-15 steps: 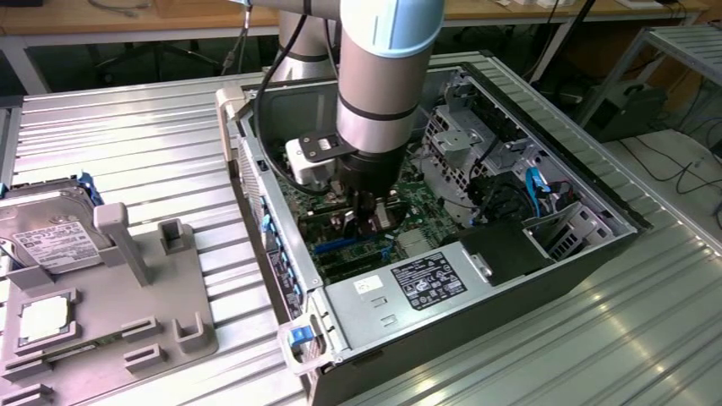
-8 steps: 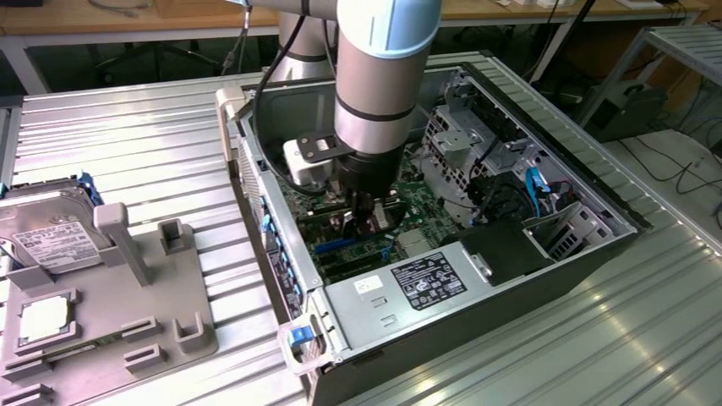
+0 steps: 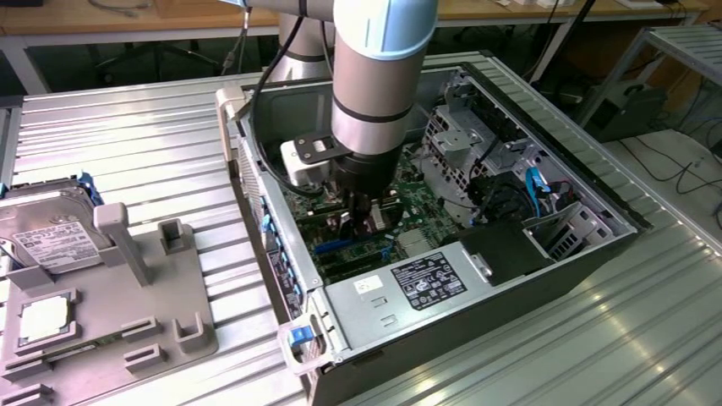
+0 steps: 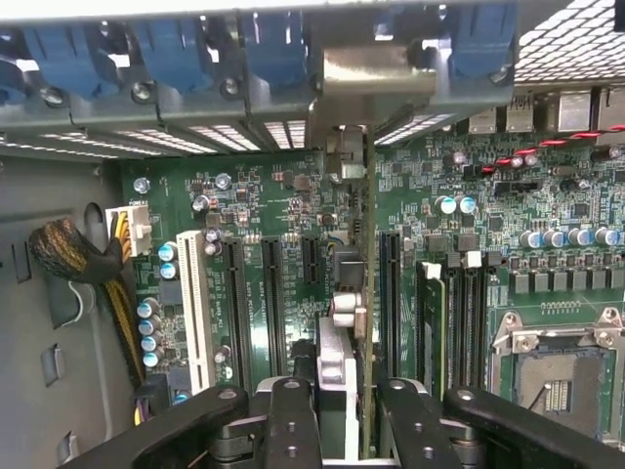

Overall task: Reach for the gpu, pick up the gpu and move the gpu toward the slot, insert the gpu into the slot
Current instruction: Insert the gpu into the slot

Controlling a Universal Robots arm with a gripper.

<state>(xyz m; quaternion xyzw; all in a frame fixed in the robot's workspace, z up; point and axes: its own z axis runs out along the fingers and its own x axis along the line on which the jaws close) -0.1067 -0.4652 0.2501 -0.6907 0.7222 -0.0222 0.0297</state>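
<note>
My gripper [image 3: 358, 213] reaches down into the open computer case [image 3: 587, 182], over the green motherboard [image 3: 420, 222]. It is shut on the gpu [image 4: 368, 244], a thin card seen edge-on between the two black fingers [image 4: 293, 420]. In the wrist view the card stands upright, running from my gripper [image 4: 352, 435] to its silver bracket [image 4: 376, 83] at the case's rear wall. The card's lower edge lies along the board between black expansion slots [image 4: 273, 303]. The slot under the card is hidden by it, so I cannot tell how deep the card sits.
Blue retaining clips [image 4: 273, 49] line the rear wall. A white slot [image 4: 195, 303] and a cable bundle [image 4: 88, 264] lie beside the card, memory sticks [image 4: 439, 322] and the CPU socket [image 4: 552, 376] on its other side. Outside the case, a grey fixture [image 3: 135, 296] carries a hard drive [image 3: 51, 237].
</note>
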